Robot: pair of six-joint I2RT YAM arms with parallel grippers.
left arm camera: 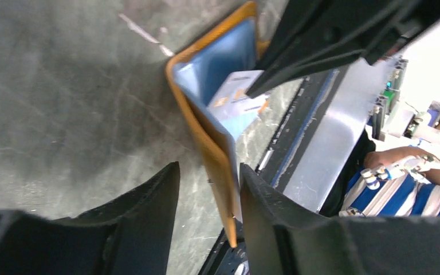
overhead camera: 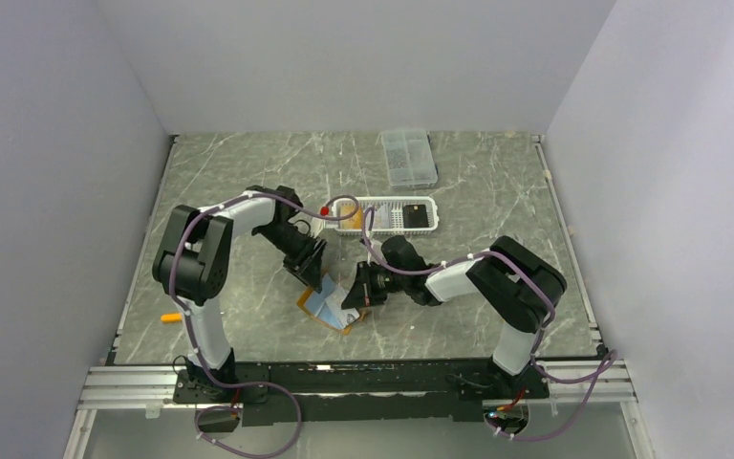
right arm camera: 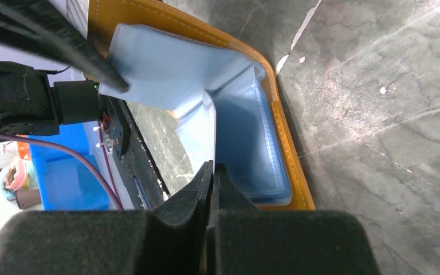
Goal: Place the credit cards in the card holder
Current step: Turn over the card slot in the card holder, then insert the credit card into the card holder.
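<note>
The orange card holder [overhead camera: 329, 312] lies open on the table between both grippers, its light blue lining [left arm camera: 217, 63] showing. My left gripper [left arm camera: 209, 167] is open and straddles one raised orange flap [left arm camera: 216, 154]. That flap touches the right finger, with a gap on the left side. My right gripper [right arm camera: 213, 165] is shut on a pale blue credit card [left arm camera: 238, 104], seen edge-on [right arm camera: 209, 129] and standing in the holder's fold beside the blue pocket [right arm camera: 246, 137]. In the top view the left gripper [overhead camera: 313, 273] and right gripper [overhead camera: 356, 290] meet over the holder. A black card [overhead camera: 420, 214] lies in the white basket.
The white slotted basket [overhead camera: 382, 229] stands just behind the grippers, and a clear compartment box [overhead camera: 408, 158] lies farther back. A small orange item [overhead camera: 170, 316] lies at the near left. The arms' base rail [overhead camera: 363, 378] runs along the near edge.
</note>
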